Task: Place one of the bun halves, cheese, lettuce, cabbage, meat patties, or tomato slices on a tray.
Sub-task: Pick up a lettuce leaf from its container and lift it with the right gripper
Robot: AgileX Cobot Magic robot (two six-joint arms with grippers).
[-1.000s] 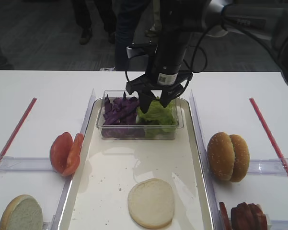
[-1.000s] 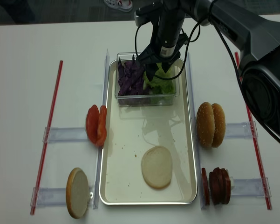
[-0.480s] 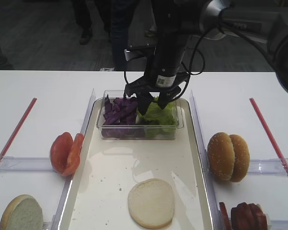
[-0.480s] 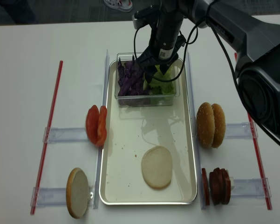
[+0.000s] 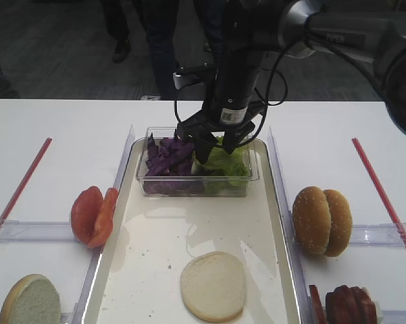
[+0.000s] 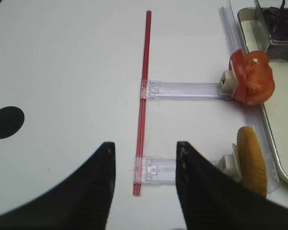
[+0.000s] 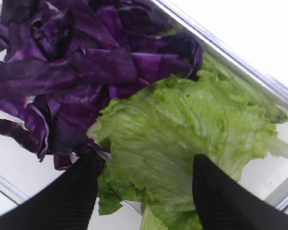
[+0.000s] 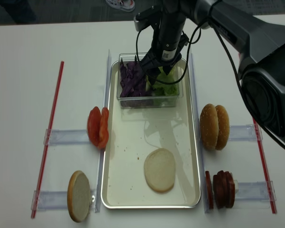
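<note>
Lettuce point(image 7: 182, 129) lies in the right half of the clear tub point(image 5: 197, 181) at the tray's point(image 5: 155, 270) far end, directly below the right gripper point(image 5: 215, 144), whose jaws are spread wide and hold nothing. One finger sits by the purple cabbage point(image 5: 167, 156), so a straight descent likely suits. The left gripper point(image 6: 144, 187), also open and empty, idles far left.

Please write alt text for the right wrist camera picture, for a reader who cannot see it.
Two black fingertips of the open right gripper hang over a light-green lettuce leaf without closing on it. Dark purple cabbage strips lie to its left, touching it, both inside a clear plastic tub.
</note>
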